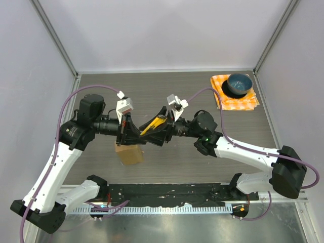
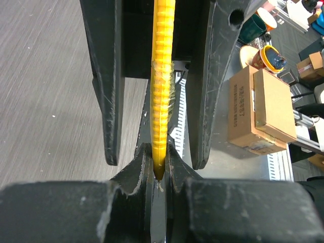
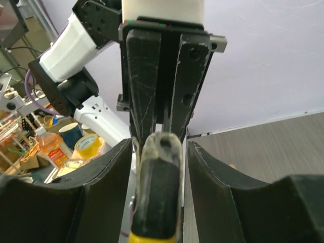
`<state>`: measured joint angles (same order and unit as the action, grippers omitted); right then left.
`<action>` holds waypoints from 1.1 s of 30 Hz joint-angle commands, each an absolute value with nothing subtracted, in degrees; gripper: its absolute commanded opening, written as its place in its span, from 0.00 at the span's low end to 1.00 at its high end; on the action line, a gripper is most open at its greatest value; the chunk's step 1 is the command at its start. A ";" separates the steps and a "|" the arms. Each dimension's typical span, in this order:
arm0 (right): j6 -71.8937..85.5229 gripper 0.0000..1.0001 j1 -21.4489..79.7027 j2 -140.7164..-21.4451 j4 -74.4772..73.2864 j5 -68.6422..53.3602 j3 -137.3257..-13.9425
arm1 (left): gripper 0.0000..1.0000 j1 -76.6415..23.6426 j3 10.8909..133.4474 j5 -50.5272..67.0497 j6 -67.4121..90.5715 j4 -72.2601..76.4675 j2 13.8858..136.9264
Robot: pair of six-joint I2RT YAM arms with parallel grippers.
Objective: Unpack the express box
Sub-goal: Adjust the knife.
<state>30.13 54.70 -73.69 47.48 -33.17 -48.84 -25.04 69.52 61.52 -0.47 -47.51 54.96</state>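
Observation:
The express box (image 1: 129, 153), a small brown carton, sits on the table under my left gripper. Both grippers meet above the table around a yellow and black utility knife (image 1: 154, 124). My left gripper (image 1: 142, 134) is shut on the knife's yellow end (image 2: 163, 76), pinched between its fingertips in the left wrist view (image 2: 159, 162). My right gripper (image 1: 158, 130) stands open around the knife's black end (image 3: 159, 192), with a gap on each side (image 3: 159, 147). Its fingers (image 2: 104, 76) flank the black end without touching it.
A blue bowl (image 1: 239, 83) rests on an orange checked cloth (image 1: 238, 102) at the back right corner. Grey walls close the table at the left, back and right. Cardboard cartons (image 2: 260, 109) and cups show beyond the table's front edge.

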 commanded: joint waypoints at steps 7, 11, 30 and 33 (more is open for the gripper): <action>29.71 0.45 55.46 -72.33 48.51 -36.13 -47.28 | 0.00 -25.31 71.19 63.19 -0.26 -44.65 55.11; 28.13 0.46 55.55 -71.63 48.34 -34.02 -48.16 | 0.00 -25.31 70.75 63.63 -0.26 -44.82 54.67; 27.86 0.30 53.88 -71.54 47.20 -35.33 -51.77 | 0.00 -25.75 70.49 64.51 -1.23 -47.11 53.96; 27.95 0.18 53.88 -71.98 47.02 -35.95 -52.38 | 0.00 -25.84 70.58 64.69 -1.49 -47.81 54.14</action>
